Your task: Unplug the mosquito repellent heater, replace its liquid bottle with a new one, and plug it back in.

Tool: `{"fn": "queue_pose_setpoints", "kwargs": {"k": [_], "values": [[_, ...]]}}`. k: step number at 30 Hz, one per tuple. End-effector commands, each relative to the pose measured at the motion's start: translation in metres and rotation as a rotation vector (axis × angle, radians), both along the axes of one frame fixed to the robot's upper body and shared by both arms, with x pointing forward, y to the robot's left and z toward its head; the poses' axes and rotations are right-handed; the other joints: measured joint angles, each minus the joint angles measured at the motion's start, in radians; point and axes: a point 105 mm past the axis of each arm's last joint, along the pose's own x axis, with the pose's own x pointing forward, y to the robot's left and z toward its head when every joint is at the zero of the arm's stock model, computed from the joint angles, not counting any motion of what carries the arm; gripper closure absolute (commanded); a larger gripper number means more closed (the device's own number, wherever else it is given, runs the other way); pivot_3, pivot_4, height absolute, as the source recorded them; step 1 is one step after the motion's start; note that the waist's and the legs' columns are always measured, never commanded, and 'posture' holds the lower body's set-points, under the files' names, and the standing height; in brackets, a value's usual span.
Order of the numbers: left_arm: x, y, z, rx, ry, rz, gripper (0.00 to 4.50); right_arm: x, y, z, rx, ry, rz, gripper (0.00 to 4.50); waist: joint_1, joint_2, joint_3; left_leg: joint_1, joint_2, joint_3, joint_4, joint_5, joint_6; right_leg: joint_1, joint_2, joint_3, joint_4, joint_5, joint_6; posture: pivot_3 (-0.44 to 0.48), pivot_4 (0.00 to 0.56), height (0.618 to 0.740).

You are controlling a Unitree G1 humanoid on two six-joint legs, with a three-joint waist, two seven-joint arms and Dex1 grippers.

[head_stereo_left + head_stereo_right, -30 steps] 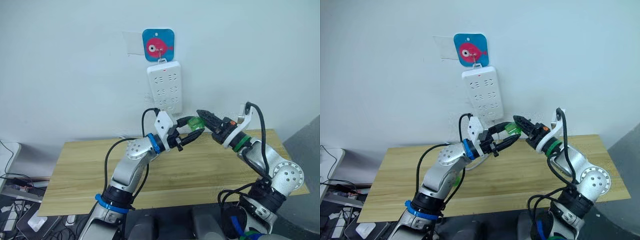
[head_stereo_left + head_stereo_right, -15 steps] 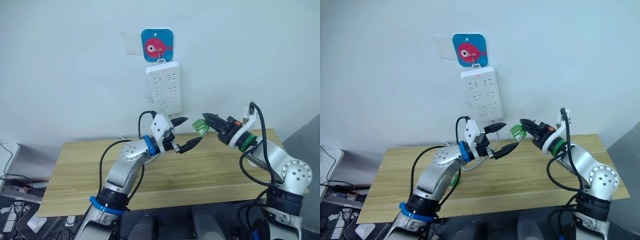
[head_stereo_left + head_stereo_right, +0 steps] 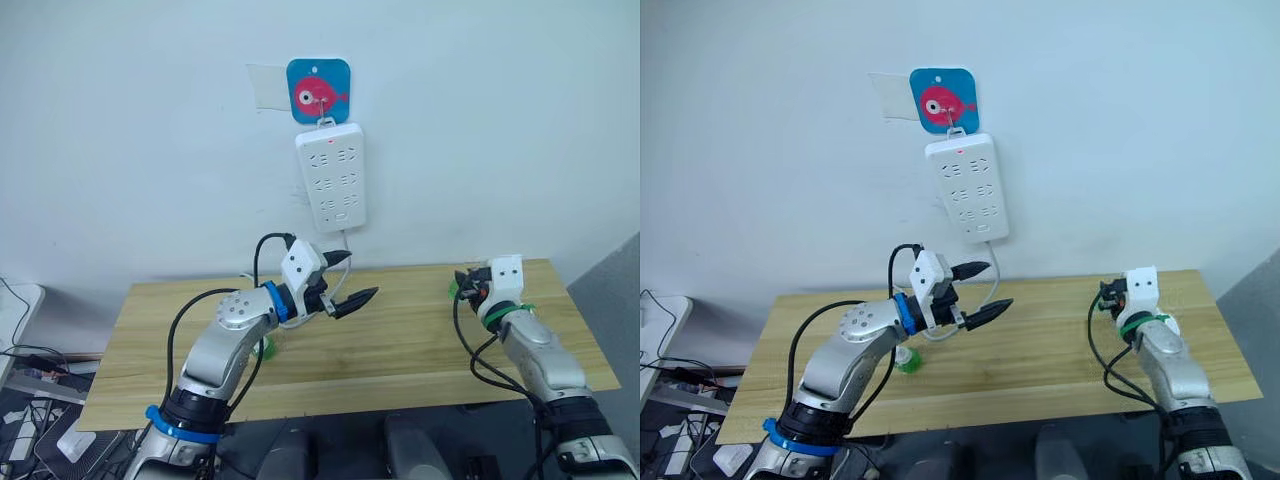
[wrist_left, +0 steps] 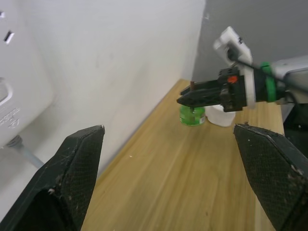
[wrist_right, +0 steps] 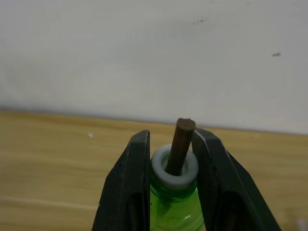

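Head views: a sec ago both grippers met in mid-air below the power strip [image 3: 331,176] w/ the green bottle between them. Now they're well apart. Right gripper [image 3: 466,287] has dropped to the far right of the table [image 3: 400,340], near the wall, taking the bottle along. Left gripper [image 3: 350,280] has pulled back toward table centre and hangs above the wood w/ fingers spread wide, nothing in them. Strip hangs on the wall as before, under the blue fish hook [image 3: 318,90]. A second green bottle [image 3: 906,361] stands on the table just under the left forearm; mostly covered by the arm, cap not readable. At the right gripper only a sliver of green shows; bottle itself hard to make out here.

Left wrist view: own fingers [image 4: 72,173] far apart, empty. Beyond them the right gripper [image 4: 190,98] is shut over the wick bottle [image 4: 192,115], which sits on or just above the wood by the wall – contact not clear. White heater [image 4: 219,115] is on the table right behind the bottle, partly hidden by gripper.

Right wrist view: fingers [image 5: 127,183] clamp the neck of the wick bottle [image 5: 175,192] from both sides, dark wick sticking up between them. Bottle base cut off.
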Motion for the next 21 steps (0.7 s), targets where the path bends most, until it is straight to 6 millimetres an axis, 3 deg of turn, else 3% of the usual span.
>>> {"fn": "queue_pose_setpoints", "kwargs": {"k": [1,5,15,21], "values": [[-0.015,-0.011,0.011,-0.017,-0.023,-0.1,0.0,0.01,0.001,-0.001,-0.055,-0.081,0.016,3.64,0.002,0.0,0.0,0.0,0.0,0.0,0.0,0.0,0.0,0.0,0.0,0.0,0.0,0.0,0.0,-0.081,0.155,0.74],[-0.022,-0.013,0.011,-0.011,0.011,-0.152,0.0,0.015,-0.008,-0.016,-0.046,-0.062,-0.04,3.64,0.005,0.0,0.0,0.0,0.0,-0.001,0.0,0.0,0.0,0.001,0.0,0.0,0.0,0.0,-0.001,-0.082,0.153,0.74],[-0.026,-0.017,0.01,0.0,0.018,-0.203,0.0,0.017,-0.015,-0.033,-0.068,-0.037,-0.076,3.64,0.005,0.0,0.0,0.001,0.0,0.0,0.0,0.0,0.0,0.001,0.0,0.0,0.0,0.0,-0.001,-0.081,0.154,0.74],[-0.025,-0.014,0.007,0.006,0.026,-0.195,0.0,0.012,-0.02,-0.032,-0.049,-0.038,-0.056,1.53,0.005,0.0,0.0,0.002,0.0,0.0,0.0,0.0,0.0,0.002,0.0,0.0,0.0,0.0,-0.001,-0.081,0.154,0.74]]}}
